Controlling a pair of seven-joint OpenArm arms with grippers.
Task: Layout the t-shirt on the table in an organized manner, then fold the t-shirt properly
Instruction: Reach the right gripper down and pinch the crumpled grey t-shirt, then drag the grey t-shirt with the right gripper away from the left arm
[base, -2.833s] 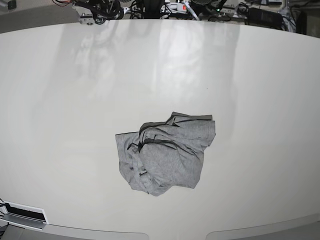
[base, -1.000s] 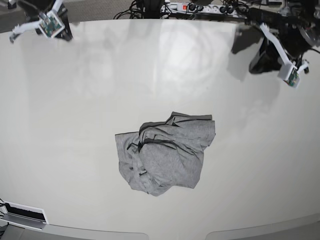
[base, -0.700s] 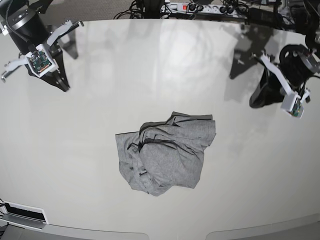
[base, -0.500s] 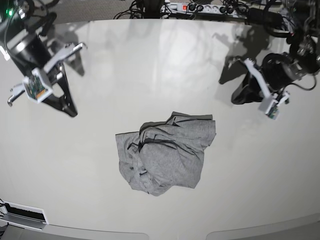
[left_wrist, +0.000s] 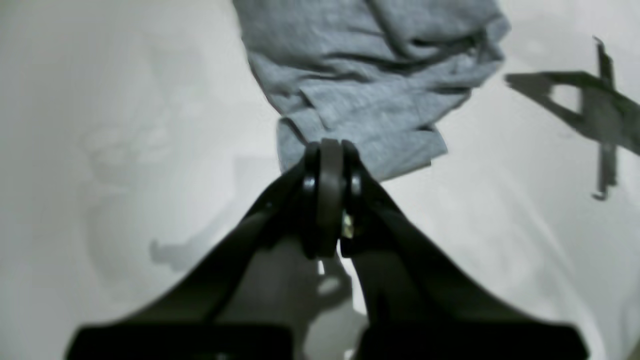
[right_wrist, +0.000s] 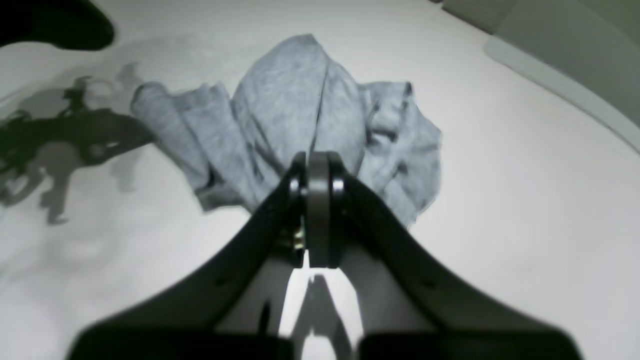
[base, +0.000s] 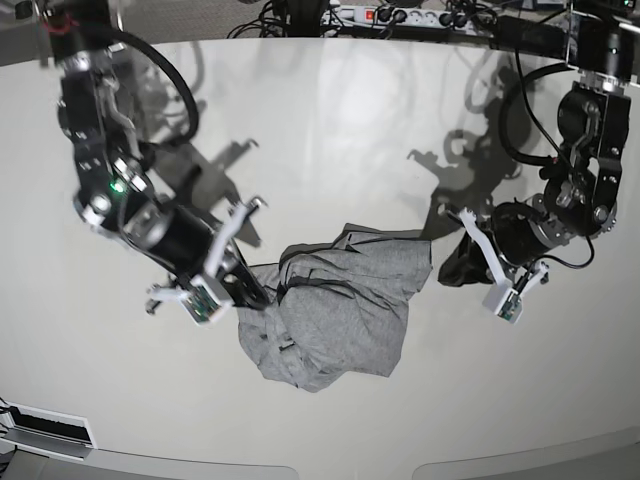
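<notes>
The t-shirt (base: 335, 310) lies crumpled in a heap in the middle of the off-white table (base: 320, 130); no lettering shows. My right gripper (base: 256, 292), on the base view's left, is shut and empty at the heap's left edge. In the right wrist view its tips (right_wrist: 316, 159) sit just before the grey t-shirt (right_wrist: 300, 100). My left gripper (base: 457, 264), on the base view's right, is shut and empty just right of the shirt's upper right corner. From the left wrist its tips (left_wrist: 327, 148) overlap the near hem of the t-shirt (left_wrist: 370, 75); I cannot tell whether they touch.
Cables and a power strip (base: 400, 15) run along the table's far edge. A white device (base: 45, 430) sits at the front left corner. The table's curved rim (right_wrist: 550, 85) shows in the right wrist view. Arm shadows fall on the glossy top.
Both arms have swung in from the far corners and risen to either side of the shirt. Both grippers stayed shut. The shirt has not moved.
</notes>
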